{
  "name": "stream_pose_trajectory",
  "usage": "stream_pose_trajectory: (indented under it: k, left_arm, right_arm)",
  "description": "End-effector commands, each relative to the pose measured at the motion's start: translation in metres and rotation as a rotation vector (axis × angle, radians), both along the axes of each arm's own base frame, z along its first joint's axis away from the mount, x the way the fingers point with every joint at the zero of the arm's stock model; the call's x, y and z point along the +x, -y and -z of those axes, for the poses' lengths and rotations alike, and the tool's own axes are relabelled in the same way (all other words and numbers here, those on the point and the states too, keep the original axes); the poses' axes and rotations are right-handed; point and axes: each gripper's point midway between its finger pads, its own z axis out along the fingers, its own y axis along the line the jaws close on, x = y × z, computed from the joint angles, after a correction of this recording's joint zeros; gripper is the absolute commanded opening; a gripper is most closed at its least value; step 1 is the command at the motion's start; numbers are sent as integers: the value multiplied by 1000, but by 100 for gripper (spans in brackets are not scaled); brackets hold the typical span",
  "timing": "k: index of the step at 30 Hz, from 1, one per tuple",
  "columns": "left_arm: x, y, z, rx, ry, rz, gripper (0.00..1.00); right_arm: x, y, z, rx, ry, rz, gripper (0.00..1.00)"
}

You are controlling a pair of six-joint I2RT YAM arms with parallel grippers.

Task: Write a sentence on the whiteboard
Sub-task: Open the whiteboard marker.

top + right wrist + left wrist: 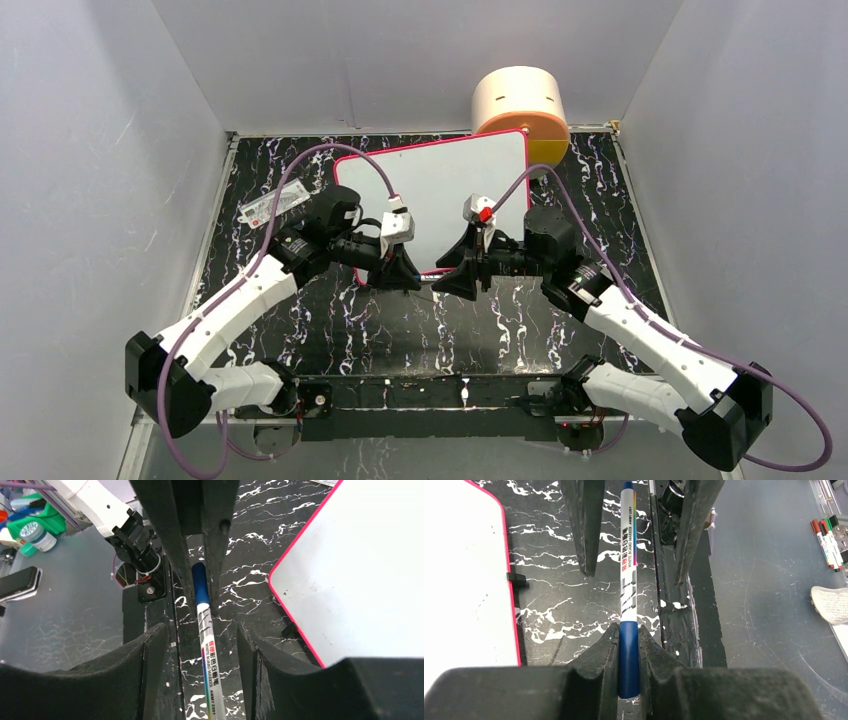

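Blue-capped marker (628,555) clamped at lower centre by left tool (628,630), right tool (202,630) parted around its barrel, whiteboard (350,580) upper left.

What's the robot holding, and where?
The left gripper pinches the marker by its blue end; the right gripper stands open around the barrel, not gripping.

Plain pale walls (90,150) box in a black table (330,340) veined with white, evenly lit.
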Motion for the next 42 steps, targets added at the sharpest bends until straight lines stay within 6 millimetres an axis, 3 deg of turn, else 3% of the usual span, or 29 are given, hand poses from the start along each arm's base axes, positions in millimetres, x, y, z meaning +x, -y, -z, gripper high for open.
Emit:
stream_pose_trajectory:
  k: [1, 7, 16, 33, 42]
  left_arm:
    - [3, 1, -26, -105, 62, -25, 0]
    - [3, 0, -27, -127, 40, -32, 0]
    - [10, 2, -28, -144, -11, -52, 0]
    - [7, 6, -25, -148, -78, -8, 0]
    - [9, 5, -31, -161, -83, -10, 0]
  right_arm:
    - [6, -2, -12, 62, -12, 24, 62]
    - [12, 3, -13, 82, -39, 53, 62]
    - [11, 6, -21, 121, -38, 37, 48]
    - [7, 7, -27, 161, -41, -6, 32]
    - [2, 5, -22, 138, -60, -54, 32]
